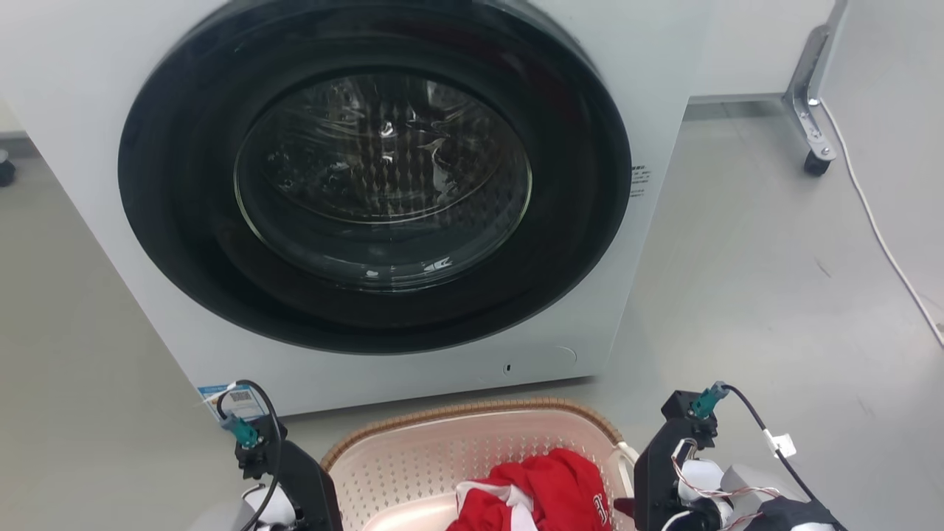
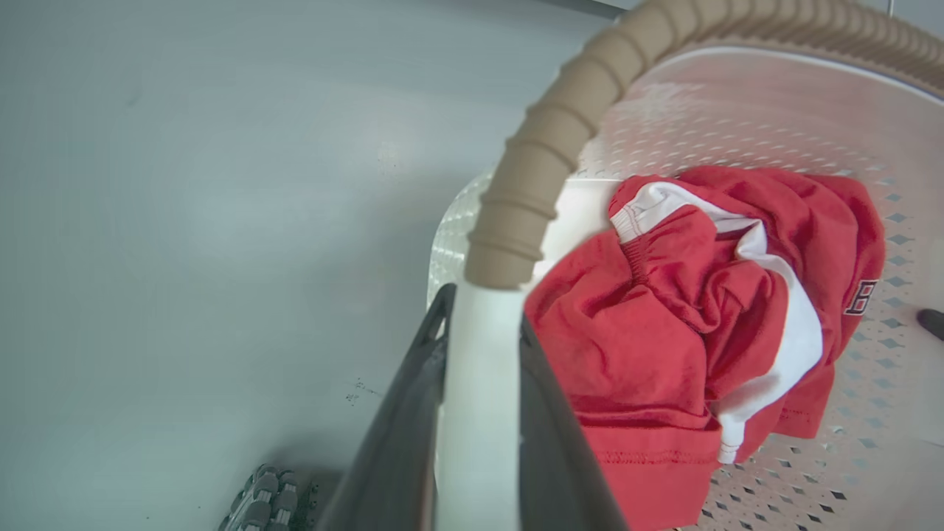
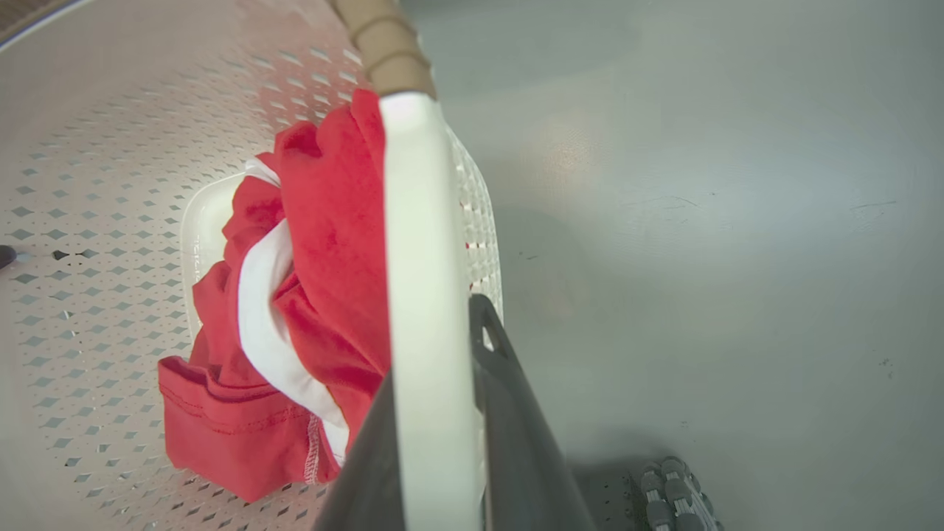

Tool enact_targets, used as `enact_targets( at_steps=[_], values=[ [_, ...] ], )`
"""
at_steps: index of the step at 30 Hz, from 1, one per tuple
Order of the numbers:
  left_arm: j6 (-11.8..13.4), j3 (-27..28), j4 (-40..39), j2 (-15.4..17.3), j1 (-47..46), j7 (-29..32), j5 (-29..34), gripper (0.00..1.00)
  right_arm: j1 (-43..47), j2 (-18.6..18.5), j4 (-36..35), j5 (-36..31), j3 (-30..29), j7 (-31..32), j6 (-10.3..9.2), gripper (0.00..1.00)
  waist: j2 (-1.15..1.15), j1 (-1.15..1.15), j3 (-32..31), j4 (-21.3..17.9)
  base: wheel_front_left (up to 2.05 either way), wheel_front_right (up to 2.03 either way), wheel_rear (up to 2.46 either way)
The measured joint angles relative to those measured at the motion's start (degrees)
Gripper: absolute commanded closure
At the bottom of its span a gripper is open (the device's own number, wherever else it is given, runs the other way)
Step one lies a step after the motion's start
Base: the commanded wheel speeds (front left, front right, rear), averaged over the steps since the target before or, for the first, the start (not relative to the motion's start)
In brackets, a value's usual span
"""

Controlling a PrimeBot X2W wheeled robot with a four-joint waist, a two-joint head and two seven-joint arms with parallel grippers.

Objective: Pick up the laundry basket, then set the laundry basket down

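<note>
The laundry basket [image 1: 472, 410] is cream-white and perforated with a brown woven-look rim. It sits low in the middle of the head view, just in front of the washing machine, with a red and white garment [image 1: 549, 483] inside. My left gripper [image 2: 483, 313] is shut on the basket's white left handle [image 2: 479, 413], below the rim [image 2: 560, 118]. On the other side, my right gripper [image 3: 435, 332] is shut on the white right handle [image 3: 420, 243]. The basket wall [image 3: 110, 184] and the garment [image 3: 324, 258] lie beside it. Whether the basket rests on the floor I cannot tell.
A white washing machine with a closed round dark door [image 1: 376, 184] stands right behind the basket. A stand leg on a caster [image 1: 815, 158] and a white cable [image 1: 877, 228] are at the far right. Grey floor lies on both sides. A ribbed grey wheel [image 2: 258, 501] shows low down.
</note>
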Motion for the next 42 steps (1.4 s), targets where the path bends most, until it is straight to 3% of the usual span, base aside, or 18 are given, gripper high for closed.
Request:
enact_targets(
  at_steps=[12,42],
  values=[
    [0.01,-0.34,-0.20,0.00,1.97,1.00,-0.87,1.00,1.37,0.02,0.37,1.62,0.86,1.67,-0.11,1.00,0.00,0.00,-2.52,-0.80,0.00,0.00,0.00],
    [0.42,-1.58,-1.99,0.99,2.97,1.34,-3.27,1.00,1.51,-0.01,-0.40,4.57,3.09,2.49,-1.07,1.00,0.01,0.01,-2.09,-0.64,0.00,0.00,0.00]
  ],
)
